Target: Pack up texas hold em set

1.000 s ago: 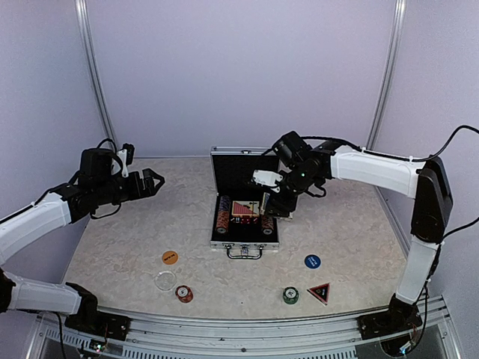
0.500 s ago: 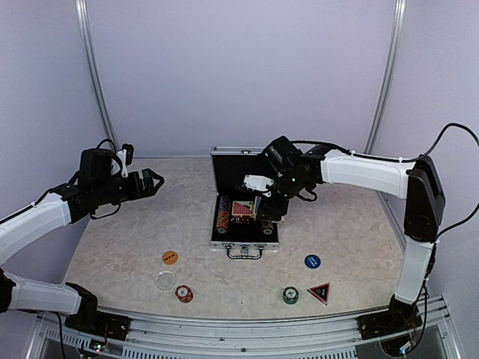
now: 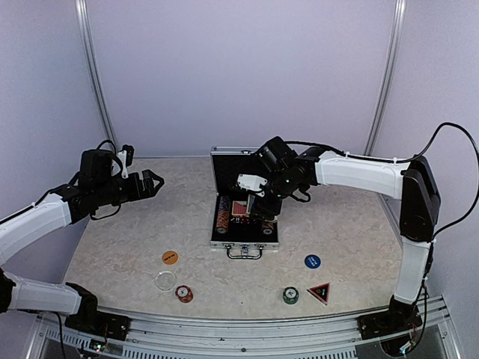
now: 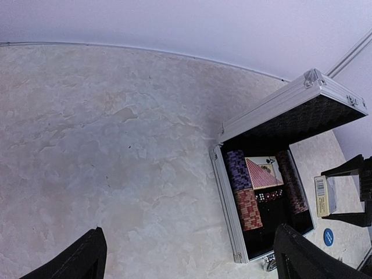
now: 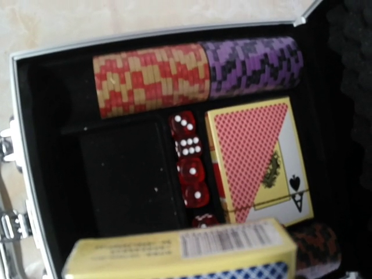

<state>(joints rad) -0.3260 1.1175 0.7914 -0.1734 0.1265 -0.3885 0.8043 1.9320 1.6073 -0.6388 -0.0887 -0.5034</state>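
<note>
The silver case (image 3: 245, 244) sits at the middle of the top view, its lid upright on the upper side and its handle pointing toward the bottom of the frame. It holds a red-and-yellow chip row (image 5: 151, 75) end to end with a purple chip row (image 5: 253, 58), a red card deck (image 5: 258, 160) lying lengthwise up the right wrist frame, and a line of red dice (image 5: 189, 160) beside it. Just above the case, the right gripper (image 3: 258, 206) is clamped partway closed on the blue card deck (image 5: 192, 253), whose short end crosses the bottom of the right wrist frame, while the left gripper (image 3: 150, 182) hangs spread wide and empty at the left.
</note>
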